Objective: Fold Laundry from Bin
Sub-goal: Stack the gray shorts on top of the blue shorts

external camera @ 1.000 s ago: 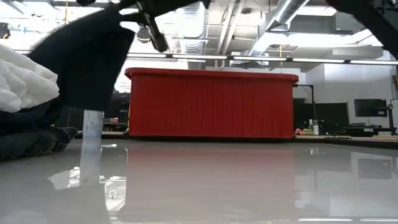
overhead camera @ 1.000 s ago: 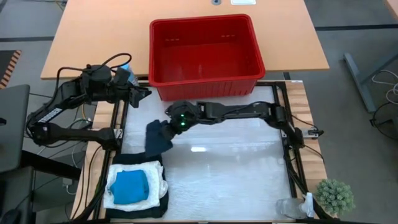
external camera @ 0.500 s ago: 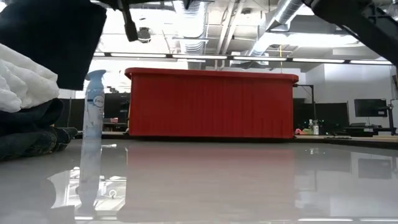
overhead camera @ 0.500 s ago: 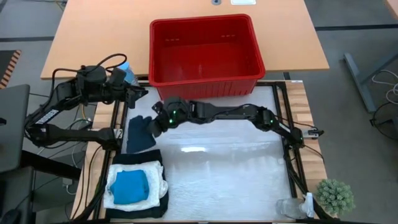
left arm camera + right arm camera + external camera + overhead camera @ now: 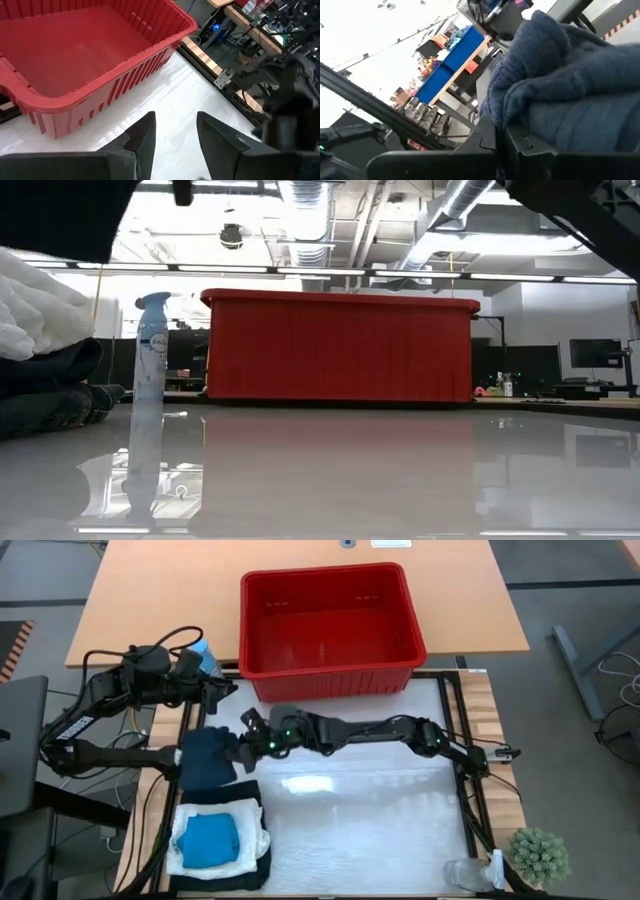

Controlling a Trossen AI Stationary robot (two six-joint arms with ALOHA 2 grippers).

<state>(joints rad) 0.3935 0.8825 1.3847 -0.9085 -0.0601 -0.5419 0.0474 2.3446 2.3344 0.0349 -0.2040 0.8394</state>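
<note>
Two arms share the table from where I stand: the left gripper waits at the left edge of the overhead frame, beside the red bin's near left corner, its fingers parted with nothing between them. The right gripper reaches far across to the left centre, clamped tight on a dark navy cloth that hangs over the left border of the white tabletop. In its wrist view that cloth looks thick and fuzzy, bunched in soft folds right above the pinched fingers. Just below it, in the lower left of the overhead frame, sits a stack of laundry: a small bright blue piece on a white crinkled one, both on a black garment underneath. The bin stands at top centre, and I can see no cloth in it; its ribbed wall fills the middle of the table-level view. A spray bottle stands left of the bin there, and its blue cap shows close behind the left arm from above. A small potted plant and a clear container sit at the lower right corner, well apart from the work.
</note>
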